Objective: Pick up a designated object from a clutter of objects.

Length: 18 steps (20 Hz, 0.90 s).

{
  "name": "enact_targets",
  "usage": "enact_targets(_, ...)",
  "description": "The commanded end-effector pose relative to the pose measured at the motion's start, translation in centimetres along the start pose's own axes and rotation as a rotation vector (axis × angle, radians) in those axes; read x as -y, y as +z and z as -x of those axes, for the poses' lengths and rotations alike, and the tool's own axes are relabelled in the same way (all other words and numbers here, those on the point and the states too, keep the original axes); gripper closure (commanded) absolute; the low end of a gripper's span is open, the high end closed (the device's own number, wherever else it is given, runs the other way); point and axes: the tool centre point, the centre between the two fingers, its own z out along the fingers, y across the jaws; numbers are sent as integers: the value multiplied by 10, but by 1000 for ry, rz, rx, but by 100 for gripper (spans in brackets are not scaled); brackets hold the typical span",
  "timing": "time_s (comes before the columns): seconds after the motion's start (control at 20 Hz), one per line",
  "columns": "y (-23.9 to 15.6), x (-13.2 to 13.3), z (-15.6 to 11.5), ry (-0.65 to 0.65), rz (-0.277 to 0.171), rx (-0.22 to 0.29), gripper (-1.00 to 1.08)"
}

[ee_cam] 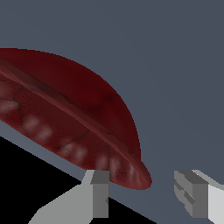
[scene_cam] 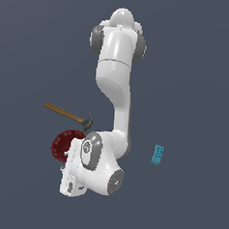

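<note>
1. Seen in the exterior view: white arm (scene_cam: 116,87) reaching from its base at 12 o'clock down toward 6 o'clock, elbowed over, wrist folded low at about 7 o'clock of the picture.
2. Pincer (ee_cam: 146,194) close over the dark red bowl (scene_cam: 61,144); fingers parted in the wrist view, with a wide gap between them.
3. One finger (ee_cam: 100,192) touching or just under the bowl's ribbed rim; other finger (ee_cam: 192,197) well clear of it, with only grey table (ee_cam: 175,65) behind.
4. Not clamped on anything: bowl's edge (ee_cam: 87,127) reaching in between the two fingers.
5. Bowl at 9 o'clock of the wrist link in the exterior view, half covered by the white hand; only its rim and part of the hollow on show.
6. Hammer (scene_cam: 68,115) at 11 o'clock from the bowl, wooden handle running off toward 10 o'clock, dark head next to the forearm.
7. Cyan studded brick (scene_cam: 157,155) well apart at 3 o'clock of the wrist, alone on the table.
8. Pincer's tips showing in the exterior view at the left side of the hand's housing.
9. Bowl cut off by the frame edge in the wrist view; black wedge in a corner, nature unclear.
10. Whether the bowl rests flat or tilted: cannot tell.
</note>
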Motion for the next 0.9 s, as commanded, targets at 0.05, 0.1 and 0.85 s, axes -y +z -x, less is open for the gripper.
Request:
enact_targets(0.05, 12, 1, 0, -1, -1, 0, -20)
enact_targets(0.1, 13, 1, 0, -2, -1, 0, -20)
enact_targets(0.85, 10, 0, 0, 0, 7, -1, 108)
